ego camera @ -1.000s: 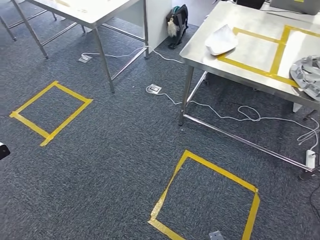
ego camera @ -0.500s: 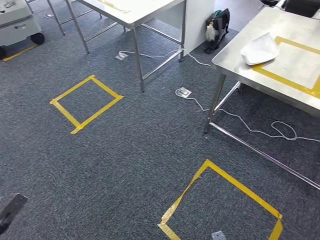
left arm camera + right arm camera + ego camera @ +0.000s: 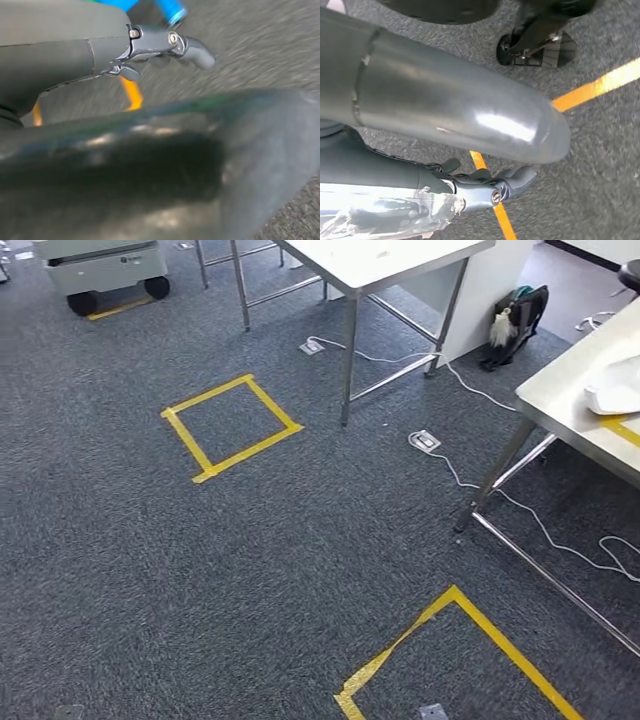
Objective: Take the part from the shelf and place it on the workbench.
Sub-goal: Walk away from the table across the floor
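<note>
Beneath my left fingers (image 3: 196,52) and right fingers (image 3: 516,177), both loosely spread and empty, lay speckled grey carpet (image 3: 264,560). My view had swung off the shiny steel counter (image 3: 562,405), so I was probably still seeking the shelf.

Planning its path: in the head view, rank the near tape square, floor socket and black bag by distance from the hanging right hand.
1. Near tape square, on the carpet under the right hand.
2. Floor socket, mid-floor.
3. Black bag, far, against the white panel.

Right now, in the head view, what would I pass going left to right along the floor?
Wheeled cart → yellow tape square → white table's leg → floor socket → black bag → steel workbench.
</note>
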`<move>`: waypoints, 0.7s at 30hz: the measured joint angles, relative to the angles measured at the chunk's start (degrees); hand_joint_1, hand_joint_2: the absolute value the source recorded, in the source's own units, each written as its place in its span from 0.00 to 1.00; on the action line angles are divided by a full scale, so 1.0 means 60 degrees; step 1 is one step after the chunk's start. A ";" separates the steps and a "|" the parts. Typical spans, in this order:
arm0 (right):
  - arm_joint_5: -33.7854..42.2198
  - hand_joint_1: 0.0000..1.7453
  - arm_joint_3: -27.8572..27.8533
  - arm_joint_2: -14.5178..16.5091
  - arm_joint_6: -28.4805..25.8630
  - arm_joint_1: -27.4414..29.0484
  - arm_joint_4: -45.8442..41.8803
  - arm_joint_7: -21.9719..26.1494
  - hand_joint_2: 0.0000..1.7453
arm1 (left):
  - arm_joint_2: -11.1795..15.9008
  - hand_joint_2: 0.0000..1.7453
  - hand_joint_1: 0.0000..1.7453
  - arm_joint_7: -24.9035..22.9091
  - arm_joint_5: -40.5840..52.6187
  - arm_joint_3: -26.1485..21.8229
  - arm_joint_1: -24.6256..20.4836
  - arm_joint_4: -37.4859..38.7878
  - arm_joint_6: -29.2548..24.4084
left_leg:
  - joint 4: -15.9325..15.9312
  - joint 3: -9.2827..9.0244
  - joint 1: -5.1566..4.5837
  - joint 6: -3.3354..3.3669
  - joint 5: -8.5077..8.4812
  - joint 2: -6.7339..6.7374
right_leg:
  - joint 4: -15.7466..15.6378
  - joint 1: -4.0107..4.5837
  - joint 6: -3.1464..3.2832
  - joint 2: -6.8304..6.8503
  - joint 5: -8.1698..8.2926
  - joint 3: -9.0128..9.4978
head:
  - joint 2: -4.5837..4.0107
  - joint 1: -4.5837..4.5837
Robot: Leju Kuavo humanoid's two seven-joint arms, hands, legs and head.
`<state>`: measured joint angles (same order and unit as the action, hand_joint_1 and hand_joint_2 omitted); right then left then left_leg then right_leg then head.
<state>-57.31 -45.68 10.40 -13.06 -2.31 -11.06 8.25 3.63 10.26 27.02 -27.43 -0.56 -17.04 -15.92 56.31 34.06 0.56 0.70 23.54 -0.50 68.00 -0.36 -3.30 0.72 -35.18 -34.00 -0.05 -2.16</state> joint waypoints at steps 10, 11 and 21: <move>0.0074 0.00 -0.0175 0.0112 -0.0053 0.0023 0.0008 -0.0002 0.00 | -0.1093 0.00 0.00 -0.0332 0.0075 -0.0605 0.0042 0.0484 -0.0002 | 0.0020 -0.0008 -0.0005 -0.0221 -0.0015 -0.1371 | -0.1722 -0.0034 0.0168 -0.0791 0.1209 0.0561 | -0.0001 -0.0008; 0.0081 0.00 -0.0185 0.0114 -0.0059 0.0014 0.0008 -0.0002 0.00 | -0.1109 0.00 0.00 -0.0298 0.0082 -0.0625 0.0055 0.0501 0.0006 | 0.0033 0.0012 0.0009 -0.0274 -0.0012 -0.1329 | -0.1733 -0.0025 0.0235 -0.0679 0.1233 0.0598 | -0.0002 -0.0005; 0.0107 0.00 -0.0257 0.0124 -0.0074 0.0048 0.0008 -0.0002 0.00 | -0.1195 0.00 0.00 -0.0170 0.0144 -0.0653 -0.0029 0.0567 0.0025 | 0.1225 0.0406 -0.0049 -0.0409 0.0483 0.0374 | -0.1799 0.0059 0.0384 0.0684 0.1185 0.0724 | 0.0000 -0.0076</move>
<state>-56.67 -47.22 11.15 -13.51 -2.02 -11.02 8.24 -3.54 9.24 27.88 -31.35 -0.73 -13.64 -15.77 63.66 36.49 0.27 -1.76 26.44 1.74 57.20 0.00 -1.00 4.82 -28.07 -29.66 -0.05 -2.62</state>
